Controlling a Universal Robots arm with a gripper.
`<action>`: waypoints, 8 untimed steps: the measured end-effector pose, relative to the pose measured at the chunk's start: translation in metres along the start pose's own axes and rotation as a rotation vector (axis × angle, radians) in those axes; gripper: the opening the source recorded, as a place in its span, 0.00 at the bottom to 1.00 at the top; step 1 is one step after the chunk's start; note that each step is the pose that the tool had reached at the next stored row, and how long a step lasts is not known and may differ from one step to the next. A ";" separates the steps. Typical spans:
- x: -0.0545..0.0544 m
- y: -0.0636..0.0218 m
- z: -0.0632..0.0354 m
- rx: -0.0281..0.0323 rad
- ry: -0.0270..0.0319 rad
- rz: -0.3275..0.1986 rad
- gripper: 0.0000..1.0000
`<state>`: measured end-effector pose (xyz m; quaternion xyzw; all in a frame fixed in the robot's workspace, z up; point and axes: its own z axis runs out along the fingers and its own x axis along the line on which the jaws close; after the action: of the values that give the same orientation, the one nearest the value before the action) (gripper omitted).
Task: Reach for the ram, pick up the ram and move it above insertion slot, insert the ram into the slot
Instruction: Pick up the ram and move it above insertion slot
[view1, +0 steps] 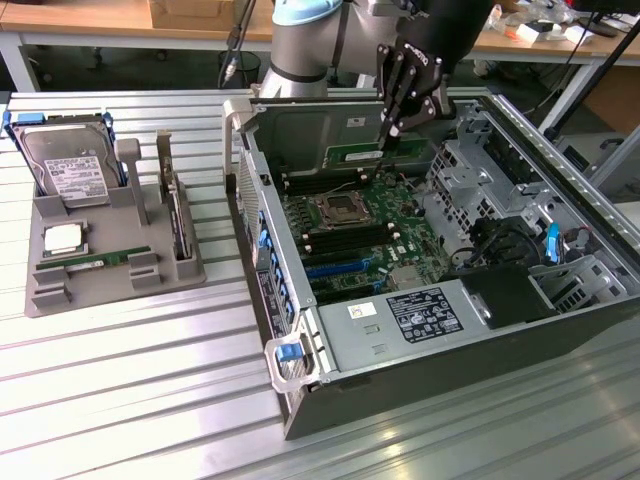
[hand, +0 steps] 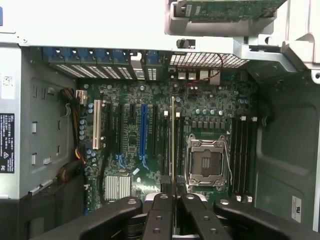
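The case (view1: 450, 375) lies open with the board (view1: 405, 235) facing up. The gripper (view1: 388, 133) hangs over the board, on the far side of the socket (view1: 340, 210) in the exterior view. Its fingers pinch the ram (view1: 360, 156) near mid-length, long edge downward.

In the wrist view the gripper (hand: 173, 199) holds the ram (hand: 173, 142) edge-on, so it appears as a thin pale line. The line runs just beside the socket (hand: 206, 162), parallel with the black bank of memory sockets there. The slot (hand: 180, 145) belongs to that bank. Which socket of the bank lies directly under the stick cannot be told. In the exterior view the ram appears clear above the slot (view1: 312, 185), not touching it.

Step in hand, as judged: pickup is complete and the ram is held above the bank for alignment. Insertion has not begun.

Insertion calls for:
- the stick edge centred over one slot and parallel with it;
- the stick upright, not tilted;
- the end clips (hand: 177, 114) free;
- straight, even downward pressure.

A sideways offset risks landing between neighbouring sockets.
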<state>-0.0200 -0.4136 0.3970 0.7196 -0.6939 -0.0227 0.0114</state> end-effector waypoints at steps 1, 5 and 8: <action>0.000 -0.0012 -0.0001 0.0000 0.0001 0.000 0.12; 0.000 -0.0049 -0.0003 0.0000 0.0002 0.000 0.12; 0.000 -0.0074 -0.0004 0.0000 0.0003 0.000 0.12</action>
<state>-0.0126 -0.4136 0.3970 0.7196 -0.6939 -0.0226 0.0115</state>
